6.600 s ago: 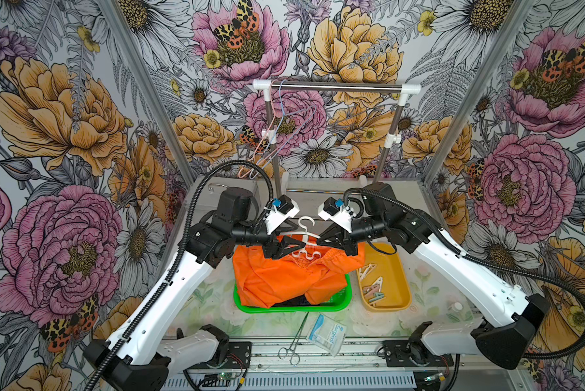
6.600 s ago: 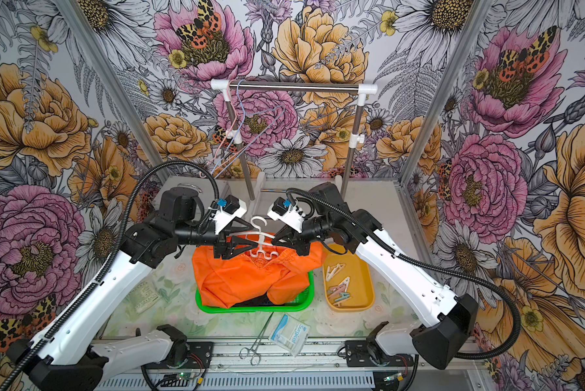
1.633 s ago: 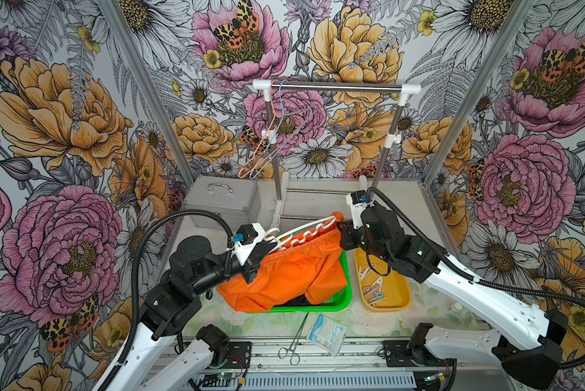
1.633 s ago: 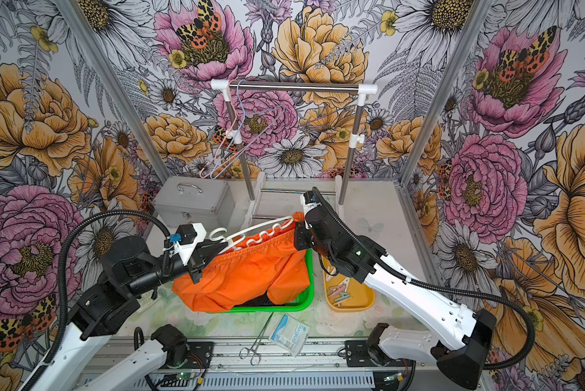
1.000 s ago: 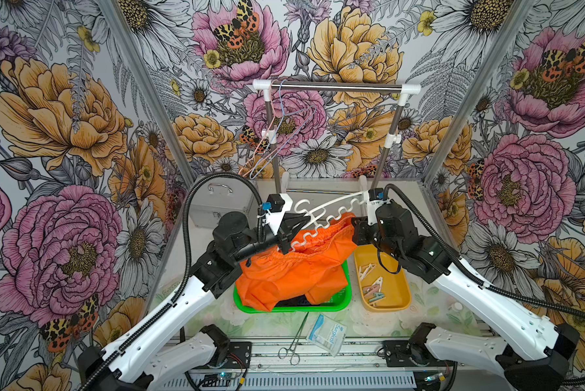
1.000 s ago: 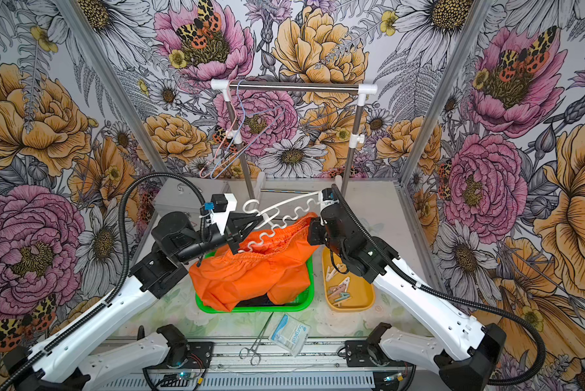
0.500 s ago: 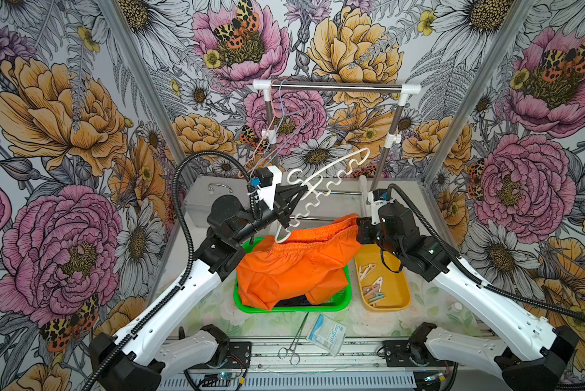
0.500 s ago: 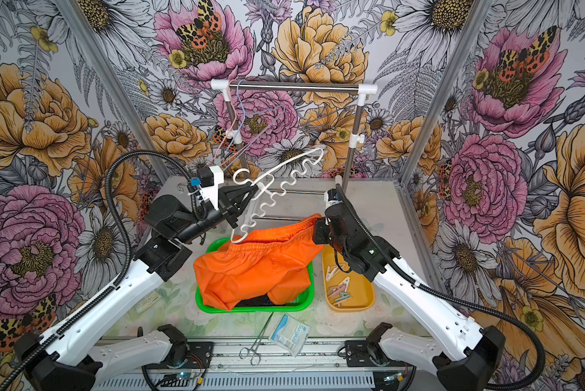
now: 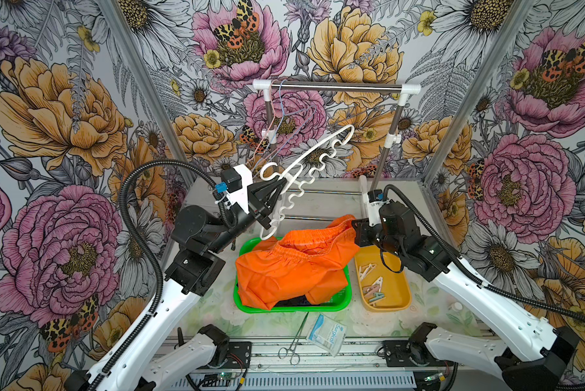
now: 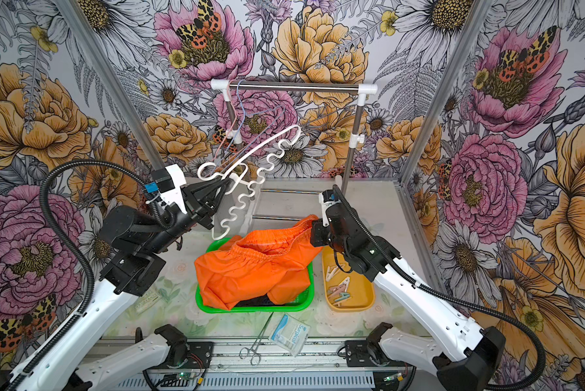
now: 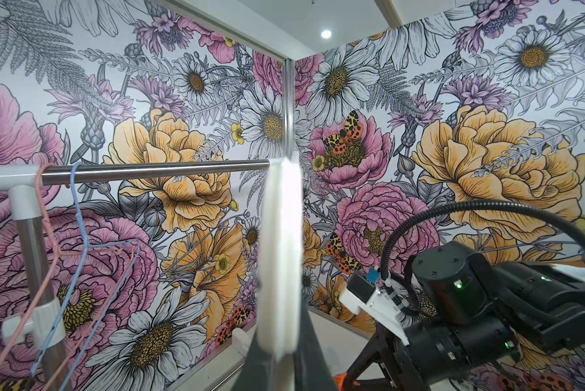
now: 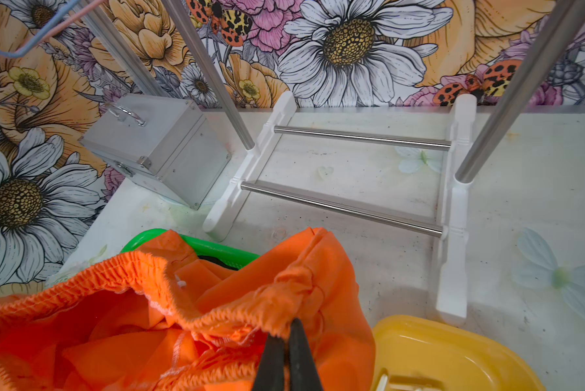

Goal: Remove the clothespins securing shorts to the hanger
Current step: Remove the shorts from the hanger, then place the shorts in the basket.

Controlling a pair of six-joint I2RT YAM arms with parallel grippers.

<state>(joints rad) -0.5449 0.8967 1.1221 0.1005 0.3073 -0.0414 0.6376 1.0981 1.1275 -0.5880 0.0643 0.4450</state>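
Already off, the small white, pale-pink & grey-teal spring clothespins (image 9: pixel 376 282) lie loose in a shallow yellow plastic tray (image 9: pixel 386 307). Just beside the tray, the bright orange elastic-waist shorts (image 9: pixel 294 270) sit heaped in a green plastic basket (image 9: pixel 284 308) w/ dark fabric under them. One end of the waistband is lifted off the heap. The right gripper (image 12: pixel 289 326) is pressed together on it, pinching the gathered orange edge. The white wavy-edged plastic hanger (image 9: pixel 315 154) is up in the air, apart from the shorts & tilted, w/ its high tip toward the rack & its low tip over the basket's far rim. The left gripper (image 9: pixel 279 184) is clamped on the hanger near its hook. The left wrist view shows the blurred hanger (image 11: pixel 281 237) squeezed btwn the dark fingers (image 11: pixel 313 362). Behind, a steel-rail clothes rack (image 9: pixel 335 87) w/ white joints carries thin pink & blue wire hangers (image 11: pixel 78 206). At the bench (image 9: pixel 216 318) front edge lie steel forceps (image 9: pixel 296 342) & a white-blue gauze packet (image 9: pixel 326 335). A silver metal case (image 12: pixel 159 149) stands at the back by the rack's foot.
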